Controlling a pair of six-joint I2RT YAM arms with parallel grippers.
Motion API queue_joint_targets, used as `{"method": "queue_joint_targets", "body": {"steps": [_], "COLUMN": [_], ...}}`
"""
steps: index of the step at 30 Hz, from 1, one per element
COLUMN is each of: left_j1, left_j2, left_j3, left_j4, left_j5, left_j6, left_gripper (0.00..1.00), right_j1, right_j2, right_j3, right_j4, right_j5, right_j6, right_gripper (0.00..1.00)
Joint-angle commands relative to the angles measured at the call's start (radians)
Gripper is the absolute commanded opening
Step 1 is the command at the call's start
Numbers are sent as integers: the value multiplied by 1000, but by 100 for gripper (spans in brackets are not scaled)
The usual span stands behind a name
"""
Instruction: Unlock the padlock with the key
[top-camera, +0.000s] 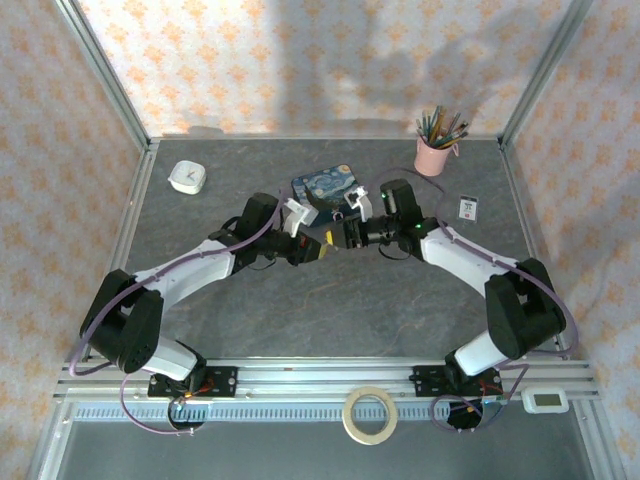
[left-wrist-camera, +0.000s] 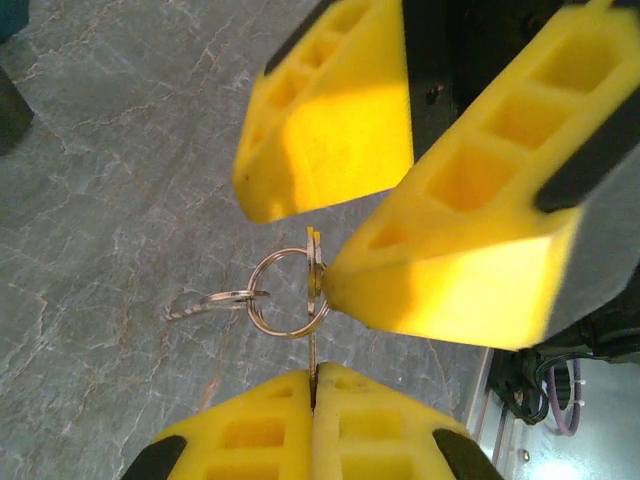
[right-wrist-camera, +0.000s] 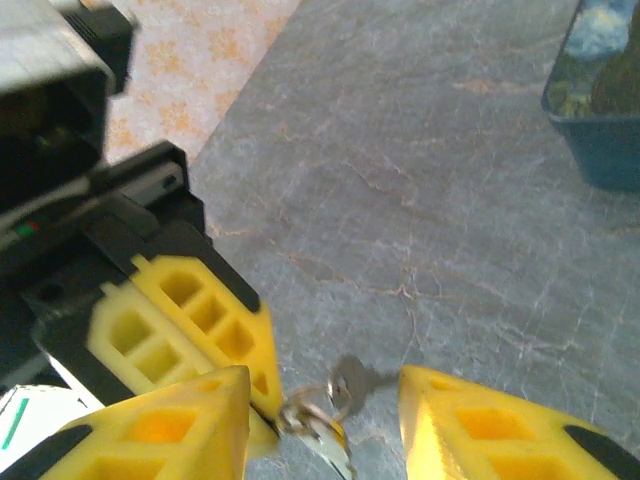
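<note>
On the grey marbled bench (top-camera: 330, 310), our left tool (left-wrist-camera: 313, 400) is clenched on a thin metal key (left-wrist-camera: 313, 352) seen edge-on. Its silver wire ring (left-wrist-camera: 287, 292) carries a second small key (left-wrist-camera: 205, 302). Our right tool (right-wrist-camera: 325, 385) stands released, one yellow finger (left-wrist-camera: 470, 250) touching the ring. The tiny dark padlock we cannot make out. Beyond lies a blue starry-patterned box (top-camera: 325, 188), cut off in the wrist views.
</note>
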Motion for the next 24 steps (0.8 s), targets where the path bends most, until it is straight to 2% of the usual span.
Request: {"method": "queue_joint_targets", "body": {"steps": [1,3,6,10,13,20,24], "left_j1": [16,18,18,18,18,18,18], "left_j2": [-26,-22,-8,38,43,42,34], "left_j3": [36,43,71,142,145,155,161], "left_j4": [-46,-57,-113,-278,-291,-281,-278], "left_j5": [-3,-7,-38,-137,-132,-87,-44], "left_j6": [32,30,42,93,98,120,128], "left_gripper": [0,0,0,0,0,0,0], "right_j1": [-1,-1,-1,0,-1,0,-2], "right_j2": [-3,-16,-26,-47,-60,-37,-2], "right_j3": [-20,-37,-39,-35,-49,-75,-80], "right_j4": [-35,-37,-38,-6,31,129,159], "right_j5": [106,277,438,453,393,66,-57], "right_j6": [-9,13,38,52,52,62,67], "right_gripper": [42,43,43,43,43,43,43]}}
